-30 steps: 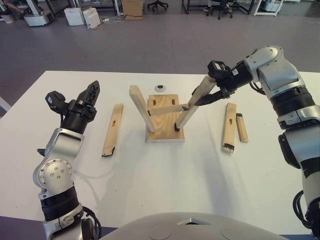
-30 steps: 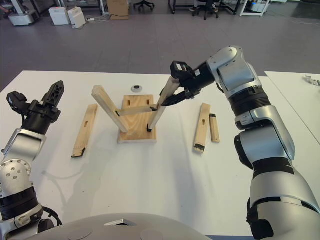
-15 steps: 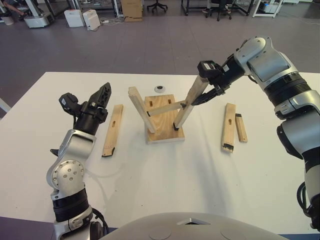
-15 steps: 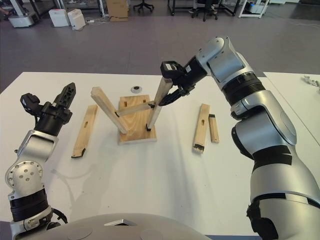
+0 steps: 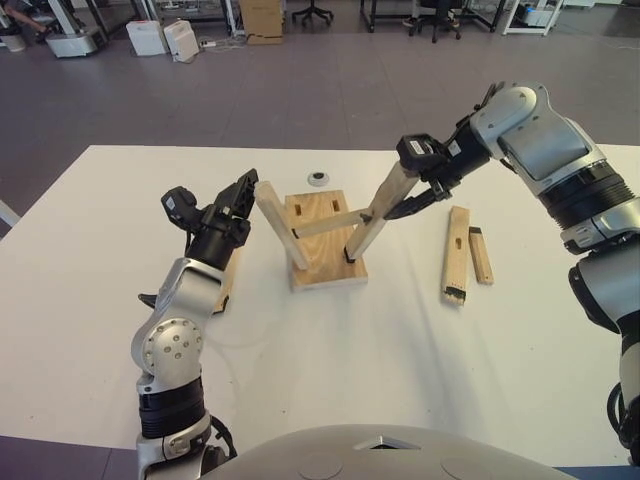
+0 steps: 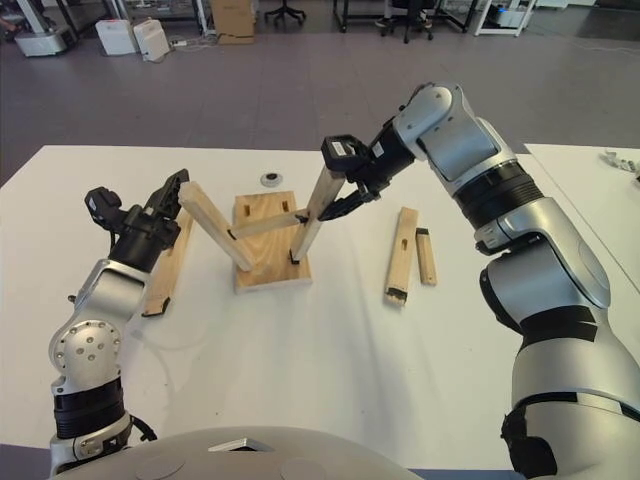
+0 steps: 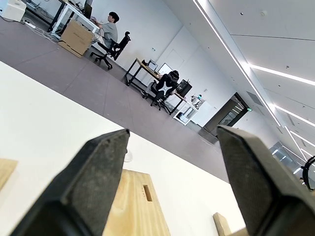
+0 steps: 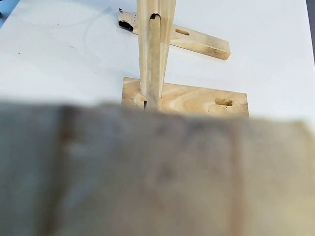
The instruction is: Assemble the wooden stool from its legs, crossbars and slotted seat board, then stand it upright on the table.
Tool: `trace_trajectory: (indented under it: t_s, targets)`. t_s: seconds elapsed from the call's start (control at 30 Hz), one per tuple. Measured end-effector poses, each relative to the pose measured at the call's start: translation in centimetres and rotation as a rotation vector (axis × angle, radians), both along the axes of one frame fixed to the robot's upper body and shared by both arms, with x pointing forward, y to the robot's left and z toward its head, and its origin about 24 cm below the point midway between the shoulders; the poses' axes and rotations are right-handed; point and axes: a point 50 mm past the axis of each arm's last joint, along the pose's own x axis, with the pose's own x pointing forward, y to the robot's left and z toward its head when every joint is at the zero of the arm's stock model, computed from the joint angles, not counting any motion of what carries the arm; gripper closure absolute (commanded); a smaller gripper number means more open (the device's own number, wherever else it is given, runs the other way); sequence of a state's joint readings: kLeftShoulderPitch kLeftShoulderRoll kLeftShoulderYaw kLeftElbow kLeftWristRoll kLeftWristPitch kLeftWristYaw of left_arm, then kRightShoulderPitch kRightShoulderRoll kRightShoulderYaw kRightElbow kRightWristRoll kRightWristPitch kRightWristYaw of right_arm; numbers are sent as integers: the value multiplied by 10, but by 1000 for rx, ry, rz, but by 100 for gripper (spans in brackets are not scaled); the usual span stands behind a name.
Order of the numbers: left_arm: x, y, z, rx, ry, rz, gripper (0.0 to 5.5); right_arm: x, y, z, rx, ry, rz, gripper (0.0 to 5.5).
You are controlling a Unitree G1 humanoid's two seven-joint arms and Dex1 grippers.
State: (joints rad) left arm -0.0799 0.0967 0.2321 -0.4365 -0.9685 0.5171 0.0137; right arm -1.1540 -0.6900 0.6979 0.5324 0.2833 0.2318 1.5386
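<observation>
Noting the change over the last second: the left end effector [image 5: 240, 192] has swung in from the left side of the table [image 5: 90, 230]. It now sits just beside the top of the left leg [image 5: 272, 222], fingers spread wide, holding nothing. — Obs. 1

And the right side? — Obs. 2

The grip is unchanged. The right end effector [image 5: 393, 210] stays clamped on the upper part of the right leg [image 5: 372, 222]. Judgement: with both arms at the frame, the next step is probably to steady the two standing legs or press them home in the seat board [image 5: 325, 265]. — Obs. 1

Parts count, please. — Obs. 2

Legs, four. Two stand tilted apart in the seat board, joined by the fitted crossbar [image 5: 328, 222]. Two lie flat, the loose left leg [image 6: 163, 285] partly under the left arm and the loose right leg [image 5: 456, 254]. Crossbars, two: the fitted one and the loose crossbar [image 5: 482, 257], just beside the loose right leg. Seat board, one, flat at mid-table with two slots still empty on its far side. One small round object [image 5: 319, 178] lies beyond the board. Judgement: roughly half built, stool not yet upright. — Obs. 1
</observation>
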Motion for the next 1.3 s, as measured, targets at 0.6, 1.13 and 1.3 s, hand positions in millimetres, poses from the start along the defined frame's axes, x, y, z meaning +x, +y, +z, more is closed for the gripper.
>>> trace_trajectory:
  t_s: [0.6, 1.13, 1.3]
  targets:
    - [2, -16, 4, -16, -17, -11, 223, 12, -11, 5, 348, 316, -203, 169]
    - [6, -74, 11, -34, -34, -218, 223, -56, 20, 49, 688, -628, -376, 169]
    - [3, -80, 10, -32, -24, -249, 223, -78, 28, -5, 458, -1144, -391, 169]
